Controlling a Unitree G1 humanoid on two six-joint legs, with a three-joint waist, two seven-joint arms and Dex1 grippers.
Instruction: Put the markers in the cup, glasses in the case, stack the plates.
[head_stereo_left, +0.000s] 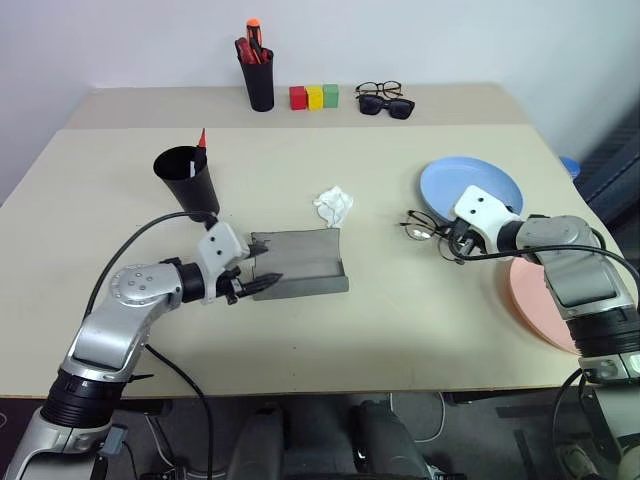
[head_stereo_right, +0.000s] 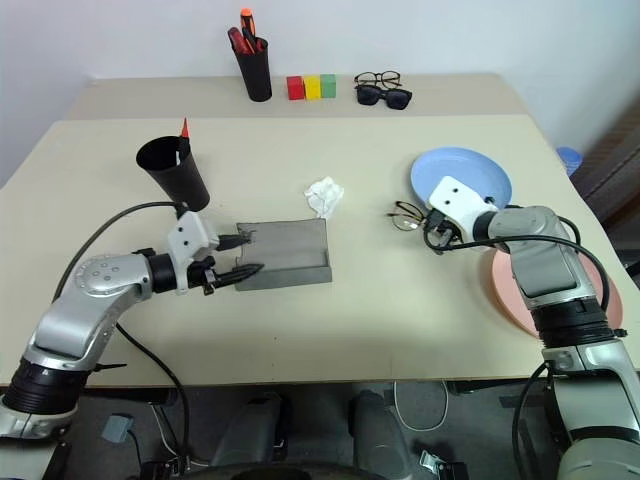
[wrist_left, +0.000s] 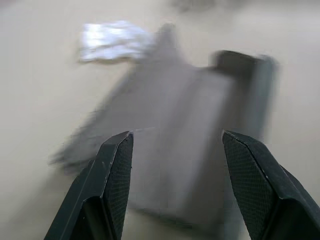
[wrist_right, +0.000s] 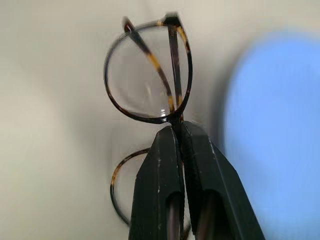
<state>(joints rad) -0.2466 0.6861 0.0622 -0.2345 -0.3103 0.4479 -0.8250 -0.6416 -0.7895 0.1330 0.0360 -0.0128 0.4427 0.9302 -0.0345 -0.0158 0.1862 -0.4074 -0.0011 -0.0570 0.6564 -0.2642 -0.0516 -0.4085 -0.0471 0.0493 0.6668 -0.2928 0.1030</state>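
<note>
Pinching the glasses (wrist_right: 150, 75) at the bridge, the right gripper (wrist_right: 176, 131) had its jaws pressed together on the thin frame, just beside the blue plate (head_stereo_left: 472, 186) near the bench's right edge. The pink plate (head_stereo_left: 538, 300) lay apart from it, hard against that edge and partly under the right arm. The left gripper (wrist_left: 175, 145) hovered with its jaws spread at the left end of the grey case (head_stereo_left: 300, 262), which lay open near the bench's middle; whether a fingertip touched it could not be told. A crumpled white scrap (head_stereo_left: 333, 205) sat just beyond the case. The cup (head_stereo_left: 187, 180) stood left of the case, tilted, with a red marker tip (head_stereo_left: 202, 138) and a white one showing at its rim. Along the far edge stood a pen holder (head_stereo_left: 258, 78) with red and orange pens, three blocks (head_stereo_left: 314, 96) in red, yellow and green, and two more pairs of spectacles (head_stereo_left: 384, 98). No writing or labels could be read on anything.
</note>
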